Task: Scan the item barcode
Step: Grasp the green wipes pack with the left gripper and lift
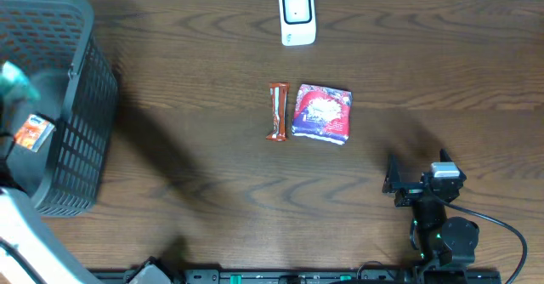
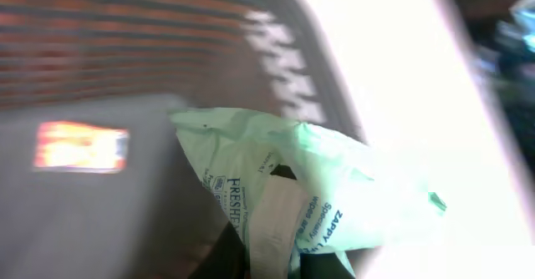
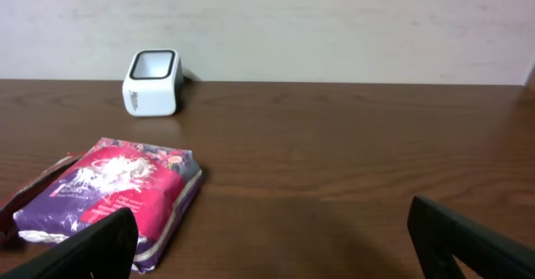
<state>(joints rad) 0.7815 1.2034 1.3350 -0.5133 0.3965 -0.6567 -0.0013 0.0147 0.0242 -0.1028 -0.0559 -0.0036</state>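
Pinching a green packet (image 2: 334,187), the left gripper (image 2: 269,254) sits within the outline of the basket (image 1: 81,105) at the table's left edge. Its wrist view is badly smeared, so the fingers are only dark shapes at the bottom, but the packet's larger print is readable. An orange item (image 1: 32,133) lies inside the basket, too blurred to name. The right gripper (image 3: 274,216) rests near the front right of the table (image 1: 195,80), jaws spread wide and holding nothing. Mid-table, 2 things lie side by side: a bar (image 1: 278,111) and a pink pack (image 1: 322,113). The right wrist view cuts the bar off. The scanner (image 1: 297,16) stands at the far edge.
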